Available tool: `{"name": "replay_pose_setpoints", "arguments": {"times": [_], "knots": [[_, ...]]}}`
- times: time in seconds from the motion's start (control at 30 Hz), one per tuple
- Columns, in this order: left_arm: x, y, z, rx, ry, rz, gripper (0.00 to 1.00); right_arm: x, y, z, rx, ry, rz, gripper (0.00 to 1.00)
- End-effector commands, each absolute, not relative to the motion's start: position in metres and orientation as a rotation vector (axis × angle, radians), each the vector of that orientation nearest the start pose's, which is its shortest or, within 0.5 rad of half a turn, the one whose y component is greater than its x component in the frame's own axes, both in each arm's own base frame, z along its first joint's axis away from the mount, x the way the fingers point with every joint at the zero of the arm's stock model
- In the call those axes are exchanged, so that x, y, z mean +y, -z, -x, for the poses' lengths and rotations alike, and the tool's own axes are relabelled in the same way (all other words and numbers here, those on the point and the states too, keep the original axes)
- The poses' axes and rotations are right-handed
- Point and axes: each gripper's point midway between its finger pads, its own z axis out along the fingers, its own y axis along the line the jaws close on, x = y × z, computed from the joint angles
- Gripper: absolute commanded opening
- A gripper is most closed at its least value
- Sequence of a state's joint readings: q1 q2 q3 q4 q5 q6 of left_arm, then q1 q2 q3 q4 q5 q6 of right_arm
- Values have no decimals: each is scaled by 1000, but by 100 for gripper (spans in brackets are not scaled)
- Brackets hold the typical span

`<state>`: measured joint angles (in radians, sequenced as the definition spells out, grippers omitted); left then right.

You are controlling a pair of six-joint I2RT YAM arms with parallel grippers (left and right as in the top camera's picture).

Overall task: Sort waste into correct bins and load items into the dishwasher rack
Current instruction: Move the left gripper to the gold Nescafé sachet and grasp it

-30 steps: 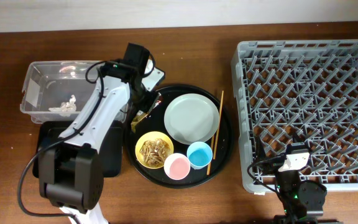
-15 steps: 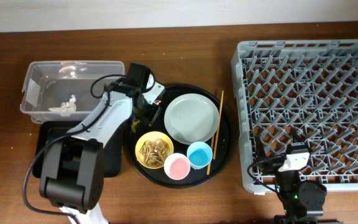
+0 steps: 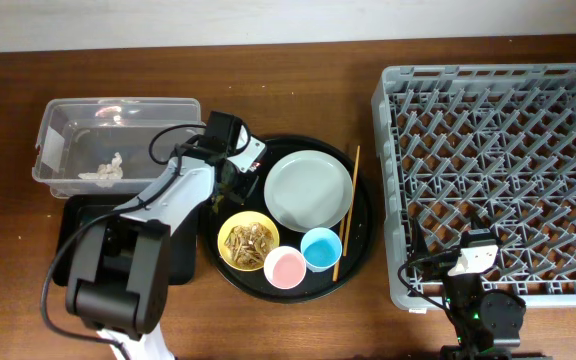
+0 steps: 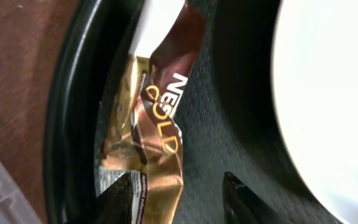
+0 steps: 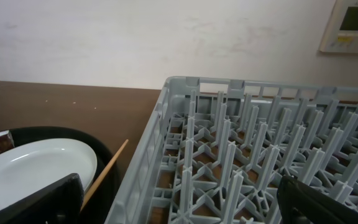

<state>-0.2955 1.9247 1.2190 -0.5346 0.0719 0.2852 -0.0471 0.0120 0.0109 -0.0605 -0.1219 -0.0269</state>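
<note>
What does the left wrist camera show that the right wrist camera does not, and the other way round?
Only the left wrist view: the print on the gold-brown wrapper, with GOLD readable. Only the right wrist view: the grey rack, a wooden chopstick and the pale wall. Both: the pale plate, the black round tray and the brown table; a brown corner at the right wrist view's left edge may be the same wrapper.
</note>
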Motion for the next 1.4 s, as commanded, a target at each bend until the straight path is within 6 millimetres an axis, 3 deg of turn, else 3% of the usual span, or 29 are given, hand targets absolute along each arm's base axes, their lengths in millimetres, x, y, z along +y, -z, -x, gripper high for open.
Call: {"name": "replay_pose_setpoints", "arguments": {"times": [0.0,0.13,0.23,0.3,0.43,0.63,0.83,0.9,0.97,1.1,1.37], "knots": [[-134,10,-386,2743,120,-853,45,8,-159,-246,1634,-41,73,98],[-134,10,-387,2738,120,-851,43,8,-159,-246,1634,-41,73,98],[-135,6,-392,2724,119,-848,21,8,-159,-246,1634,-41,73,98],[-137,0,-396,2708,118,-843,14,8,-159,-246,1634,-41,73,98],[-141,-32,-411,2631,115,-824,1,8,-159,-246,1634,-41,73,98],[-143,-78,-417,2526,111,-798,1,8,-159,-246,1635,-41,73,98],[-143,-99,-417,2484,109,-787,1,8,-159,-246,1634,-41,73,99],[-143,-101,-416,2481,110,-787,7,8,-159,-246,1635,-41,73,98],[-142,-98,-413,2500,107,-790,42,8,-159,-246,1634,-41,73,98],[-137,-83,-404,2550,97,-801,63,8,-159,-246,1635,-41,73,98],[-130,-28,-406,2648,42,-815,64,8,-159,-246,1635,-41,73,98]]}}
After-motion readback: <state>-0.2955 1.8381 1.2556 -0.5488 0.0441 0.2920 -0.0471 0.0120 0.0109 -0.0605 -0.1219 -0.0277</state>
